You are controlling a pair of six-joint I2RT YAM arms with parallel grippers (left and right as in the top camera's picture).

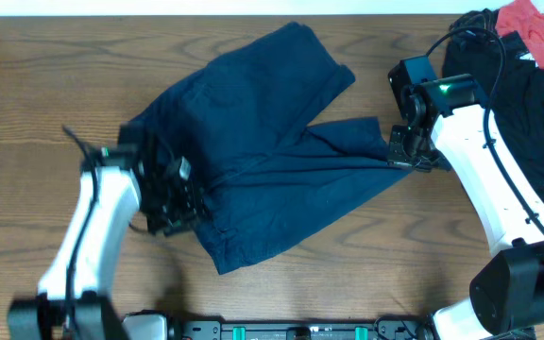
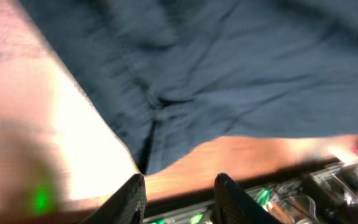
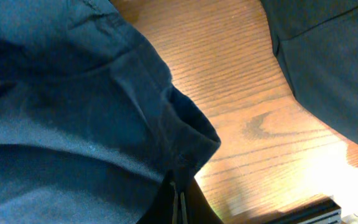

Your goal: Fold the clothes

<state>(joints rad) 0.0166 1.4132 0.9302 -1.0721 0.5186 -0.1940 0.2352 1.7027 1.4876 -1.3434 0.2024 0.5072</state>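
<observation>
The dark navy clothes (image 1: 263, 151) lie spread on the wooden table (image 1: 26, 113), one leg toward the back and one leg stretched to the right. My right gripper (image 1: 406, 156) is shut on the hem corner of the right-hand leg; the right wrist view shows the fingers (image 3: 178, 200) pinched on a fold of the navy cloth (image 3: 73, 112). My left gripper (image 1: 173, 206) is at the garment's left edge. In the left wrist view its fingers (image 2: 179, 190) are open and empty, with the cloth (image 2: 216, 74) just beyond the fingertips.
A pile of black garments (image 1: 536, 104) with a red cloth (image 1: 536, 28) on top lies at the right back, close to the right arm. A black garment (image 3: 328, 56) also shows in the right wrist view. The table's front edge is some way from my left gripper.
</observation>
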